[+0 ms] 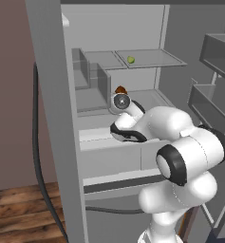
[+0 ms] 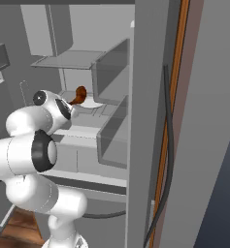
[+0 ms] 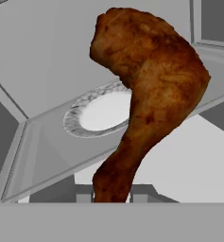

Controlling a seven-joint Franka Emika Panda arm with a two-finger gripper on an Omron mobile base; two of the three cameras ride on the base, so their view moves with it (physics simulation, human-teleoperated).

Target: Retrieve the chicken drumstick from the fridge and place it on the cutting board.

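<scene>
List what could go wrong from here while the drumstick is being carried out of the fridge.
The gripper pinches the glossy reddish-brown chicken drumstick only by its thin lower end, with the plump end high above; it could pivot or slip out. It hangs just over the white round plate on the pale grey fridge shelf, so pulling back low may clip the shelf's front edge. The grey door bins beside the arm narrow the exit path.

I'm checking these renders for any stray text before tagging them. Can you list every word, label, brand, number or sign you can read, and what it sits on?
None: no readable text in any view.
The tall grey fridge, its pale grey shelves and door bins are blank.
The reddish-brown chicken drumstick, the white patterned-rim plate and the small yellow-green round fruit carry no label.
</scene>
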